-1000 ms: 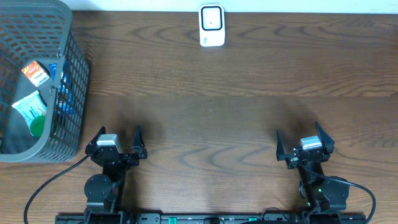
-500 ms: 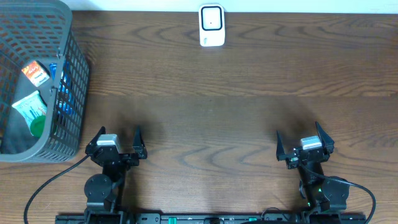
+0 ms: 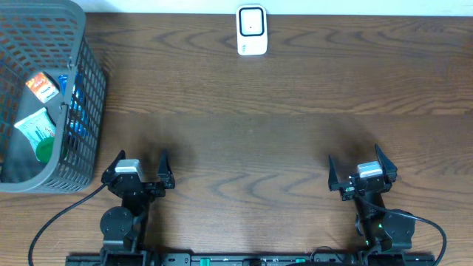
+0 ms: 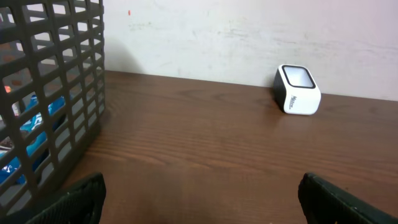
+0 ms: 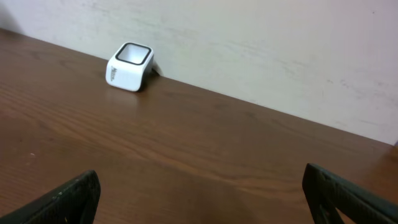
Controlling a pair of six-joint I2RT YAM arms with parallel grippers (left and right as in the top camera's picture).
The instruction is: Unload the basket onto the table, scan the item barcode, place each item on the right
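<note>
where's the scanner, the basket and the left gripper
scanner (image 3: 251, 29), overhead view, white top face
basket (image 3: 92, 96), overhead view, right side wall
left gripper (image 3: 142, 159), overhead view, midway between its fingertips

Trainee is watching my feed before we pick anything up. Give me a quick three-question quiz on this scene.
1. True or false: the left gripper is shut on an item.
2. Where on the table does the white scanner stand? A) far edge, centre; B) near edge, left; C) right edge.
3. Fill in: the orange packet lies inside the grey ___.
Key: 1 false, it is open and empty; 2 A; 3 basket.
</note>
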